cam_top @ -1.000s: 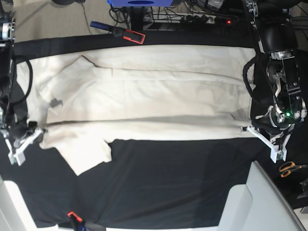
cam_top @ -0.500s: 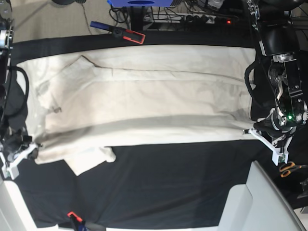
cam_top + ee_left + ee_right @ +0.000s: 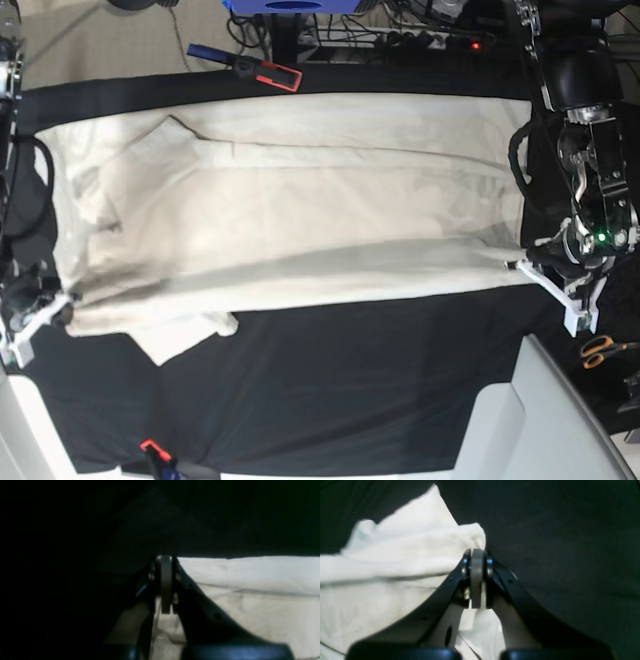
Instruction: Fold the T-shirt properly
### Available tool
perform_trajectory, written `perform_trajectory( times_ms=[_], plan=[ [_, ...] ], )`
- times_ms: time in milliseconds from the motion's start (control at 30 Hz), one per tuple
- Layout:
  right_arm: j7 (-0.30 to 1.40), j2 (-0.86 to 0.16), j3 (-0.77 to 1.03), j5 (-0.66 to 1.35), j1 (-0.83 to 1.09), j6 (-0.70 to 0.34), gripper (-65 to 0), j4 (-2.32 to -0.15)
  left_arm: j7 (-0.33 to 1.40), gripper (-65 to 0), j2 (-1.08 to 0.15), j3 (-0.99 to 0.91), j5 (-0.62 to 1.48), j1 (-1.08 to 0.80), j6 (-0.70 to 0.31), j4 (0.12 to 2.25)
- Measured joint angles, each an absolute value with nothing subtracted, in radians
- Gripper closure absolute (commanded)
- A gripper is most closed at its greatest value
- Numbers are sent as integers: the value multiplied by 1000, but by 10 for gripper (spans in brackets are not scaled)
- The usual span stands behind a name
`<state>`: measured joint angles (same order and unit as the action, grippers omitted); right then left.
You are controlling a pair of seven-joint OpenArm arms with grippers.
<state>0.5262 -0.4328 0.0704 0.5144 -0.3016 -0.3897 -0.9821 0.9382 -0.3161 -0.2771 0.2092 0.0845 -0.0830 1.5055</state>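
Observation:
The cream T-shirt (image 3: pixel 290 210) lies spread across the black table cloth (image 3: pixel 360 390), its long folded near edge running from left to right. A sleeve (image 3: pixel 185 335) bunches out below that edge at the left. My left gripper (image 3: pixel 512 266) is at the right end of the edge, shut on the T-shirt. In the left wrist view the shut left gripper (image 3: pixel 166 562) pinches fabric, with the T-shirt (image 3: pixel 250 585) stretching off to the right. My right gripper (image 3: pixel 68 300) is shut on the edge's left end. In the right wrist view the right gripper (image 3: pixel 477 555) clamps the T-shirt (image 3: pixel 395 562).
A blue and red clamp (image 3: pixel 245 67) lies at the cloth's far edge, and another red clamp (image 3: pixel 150 447) at the near edge. Orange scissors (image 3: pixel 600 350) lie at the right. A white bin (image 3: pixel 545 420) stands at the lower right. Cables and a power strip (image 3: pixel 420 40) run along the back.
The right gripper has pulled its end of the T-shirt's edge toward the near left, dragging the fold nearer and bunching the sleeve. The left gripper has barely shifted, still holding its end.

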Motion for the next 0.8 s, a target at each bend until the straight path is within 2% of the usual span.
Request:
perform_trajectory(
  times_ms=[400, 800],
  plan=[
    [569, -426, 129, 518, -209, -398, 0, -982, 944, 0, -313, -278, 210, -43, -83, 1509],
    [566, -427, 129, 523, -165, -400, 0, -982, 939, 0, -313, -278, 210, -64, -83, 1510]
  ],
)
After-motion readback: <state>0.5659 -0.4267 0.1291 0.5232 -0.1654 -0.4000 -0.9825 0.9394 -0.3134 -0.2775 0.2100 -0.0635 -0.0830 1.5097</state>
